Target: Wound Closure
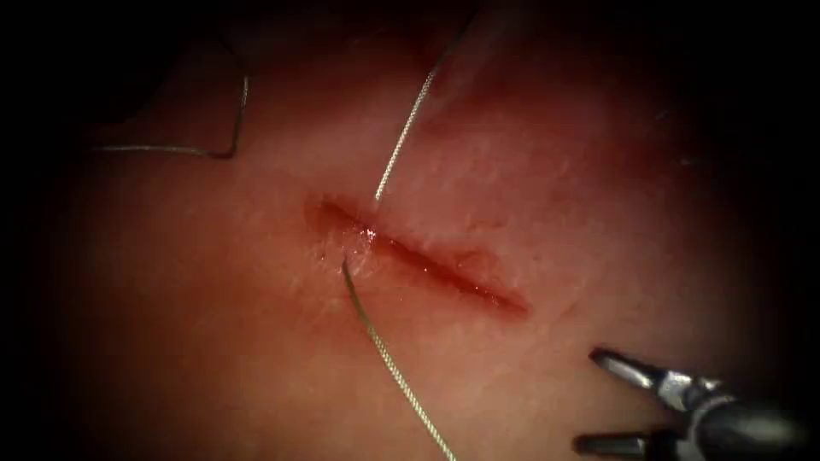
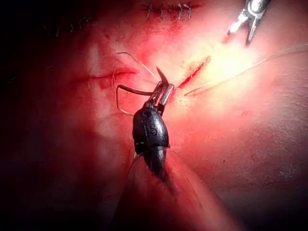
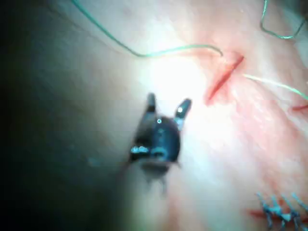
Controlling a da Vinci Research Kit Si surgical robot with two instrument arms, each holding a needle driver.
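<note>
The right tool (image 1: 598, 397) sits at about four o'clock from the cut (image 1: 423, 260), its jaws spread apart and holding nothing. The left tool (image 2: 162, 92) is clamped on the needle (image 2: 139, 89) near its pointed end, away from the cut, the needle clear of the tissue (image 1: 256, 341). Thread (image 1: 401, 141) enters the tissue at the cut's eleven o'clock end and leaves again at seven o'clock.
</note>
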